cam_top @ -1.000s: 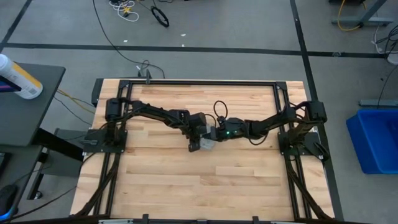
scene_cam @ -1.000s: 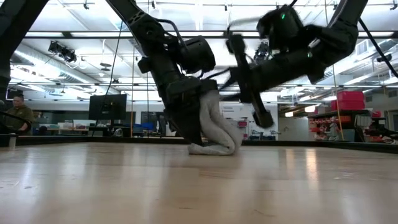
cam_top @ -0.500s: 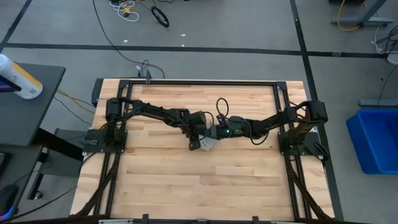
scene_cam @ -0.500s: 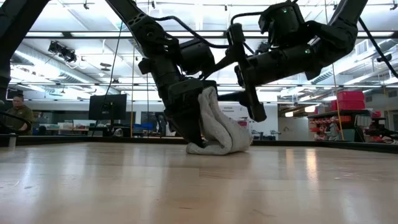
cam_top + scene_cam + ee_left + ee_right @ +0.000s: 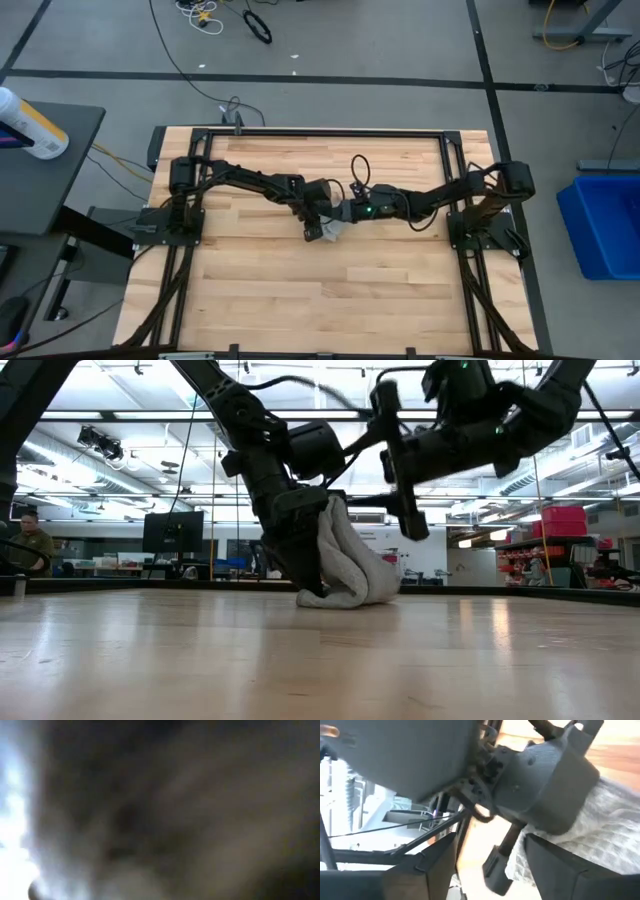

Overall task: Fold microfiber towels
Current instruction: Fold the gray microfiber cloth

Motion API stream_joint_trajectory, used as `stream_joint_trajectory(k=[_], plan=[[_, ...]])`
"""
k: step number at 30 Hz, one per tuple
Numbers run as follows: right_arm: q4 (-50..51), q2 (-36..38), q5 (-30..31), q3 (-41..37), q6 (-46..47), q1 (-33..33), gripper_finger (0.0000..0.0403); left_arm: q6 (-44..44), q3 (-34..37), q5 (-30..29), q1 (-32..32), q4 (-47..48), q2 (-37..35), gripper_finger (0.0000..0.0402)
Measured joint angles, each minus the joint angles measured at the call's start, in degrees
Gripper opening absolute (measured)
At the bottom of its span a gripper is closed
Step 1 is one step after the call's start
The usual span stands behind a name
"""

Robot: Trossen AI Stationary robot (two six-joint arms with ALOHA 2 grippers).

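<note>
Low view: left gripper point(image 5: 305, 575) clenched on bunched pale grey-blue microfiber towel point(image 5: 350, 570), table centre; soft, limp. Right gripper point(image 5: 405, 510) released, 3 o'clock of it; grab hemmed corner.

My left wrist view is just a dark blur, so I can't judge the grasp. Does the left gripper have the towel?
Observer: Yes. In the low view the left gripper grips the towel, which is bunched up with its lower folds resting on the table.
Operator: And where is the right gripper?
Observer: The right gripper hangs close beside the towel's raised part, fingers open, with no cloth between them.
</note>
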State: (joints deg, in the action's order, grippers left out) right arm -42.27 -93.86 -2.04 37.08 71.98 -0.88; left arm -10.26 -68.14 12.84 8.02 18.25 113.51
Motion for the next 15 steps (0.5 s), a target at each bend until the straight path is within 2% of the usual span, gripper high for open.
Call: stream_joint_trajectory(k=[3, 7, 15], plan=[[3.7, 1.9, 0.2, -0.7, 0.1, 0.4, 0.0226, -1.0, 0.0, -0.7, 0.5, 0.4, 0.0, 0.0063], [11.2, 5.1, 3.6, -2.9, 3.1, 1.7, 0.0206, -1.6, 0.0, -0.8, 1.3, 0.7, -0.1, 0.0086], [13.2, 9.5, 8.2, -7.4, 5.1, 3.3, 0.0170, -2.9, 0.0, 0.5, 2.2, 0.3, -0.1, 0.0115]])
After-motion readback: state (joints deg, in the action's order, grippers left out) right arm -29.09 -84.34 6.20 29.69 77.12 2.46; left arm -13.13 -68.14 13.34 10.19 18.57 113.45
